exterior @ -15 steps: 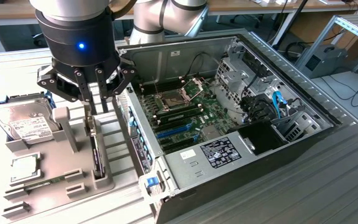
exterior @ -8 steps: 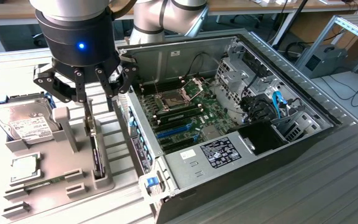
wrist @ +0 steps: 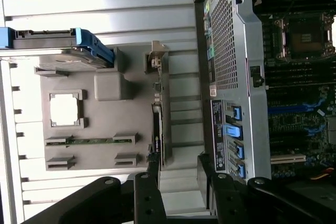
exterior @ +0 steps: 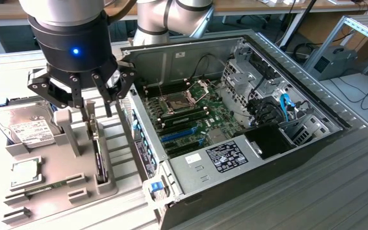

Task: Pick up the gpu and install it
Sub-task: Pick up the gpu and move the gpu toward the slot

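Note:
The gpu [exterior: 97, 153] stands on its thin edge in a slot of the grey parts holder [exterior: 75, 191], at the exterior view's left beside the open computer case [exterior: 235, 120]. It is a dark flat card with a metal bracket at its far end. My gripper [exterior: 93, 111] hangs just above that end, open, with one finger on each side of the card and nothing held. In the wrist view the gpu [wrist: 156, 124] appears edge-on, with its silvery bracket [wrist: 156, 59] at one end. There my gripper [wrist: 177, 182] is open, and its fingers [wrist: 148, 192] are close to the card's near end.
The holder also carries a hard drive [exterior: 24, 127], a square processor [exterior: 24, 172] and a green memory stick [exterior: 46, 188]. Inside the case lies the motherboard [exterior: 184, 115] with blue expansion slots [exterior: 178, 136]. A power supply [exterior: 225, 155] sits at the case's near end.

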Available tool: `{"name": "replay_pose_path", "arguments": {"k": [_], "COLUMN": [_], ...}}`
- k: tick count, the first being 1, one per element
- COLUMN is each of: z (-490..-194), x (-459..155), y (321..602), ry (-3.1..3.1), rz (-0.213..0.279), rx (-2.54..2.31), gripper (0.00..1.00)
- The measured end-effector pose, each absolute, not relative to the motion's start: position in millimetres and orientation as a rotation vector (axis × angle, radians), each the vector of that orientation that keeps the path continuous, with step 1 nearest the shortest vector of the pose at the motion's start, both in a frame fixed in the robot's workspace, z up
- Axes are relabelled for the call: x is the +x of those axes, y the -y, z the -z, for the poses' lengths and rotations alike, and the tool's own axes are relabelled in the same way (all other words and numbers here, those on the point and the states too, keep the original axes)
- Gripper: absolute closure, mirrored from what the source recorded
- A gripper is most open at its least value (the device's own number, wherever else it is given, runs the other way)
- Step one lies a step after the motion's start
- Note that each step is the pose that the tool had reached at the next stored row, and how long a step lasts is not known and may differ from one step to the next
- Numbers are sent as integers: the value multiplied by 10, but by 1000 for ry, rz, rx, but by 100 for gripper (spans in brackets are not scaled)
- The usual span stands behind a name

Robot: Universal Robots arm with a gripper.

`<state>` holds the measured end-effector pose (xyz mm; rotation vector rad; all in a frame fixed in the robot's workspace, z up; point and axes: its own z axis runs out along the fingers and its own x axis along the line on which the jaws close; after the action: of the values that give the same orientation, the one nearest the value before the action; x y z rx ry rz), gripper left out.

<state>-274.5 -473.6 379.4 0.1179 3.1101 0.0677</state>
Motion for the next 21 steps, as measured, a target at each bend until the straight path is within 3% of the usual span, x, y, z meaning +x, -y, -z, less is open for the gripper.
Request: {"name": "replay_pose_path", "arguments": {"k": [21], "z": [-3668], "x": [-2937], "y": [4736], "ry": [-3110], "rz": [-68], "rx": [118], "gripper": [58]}}
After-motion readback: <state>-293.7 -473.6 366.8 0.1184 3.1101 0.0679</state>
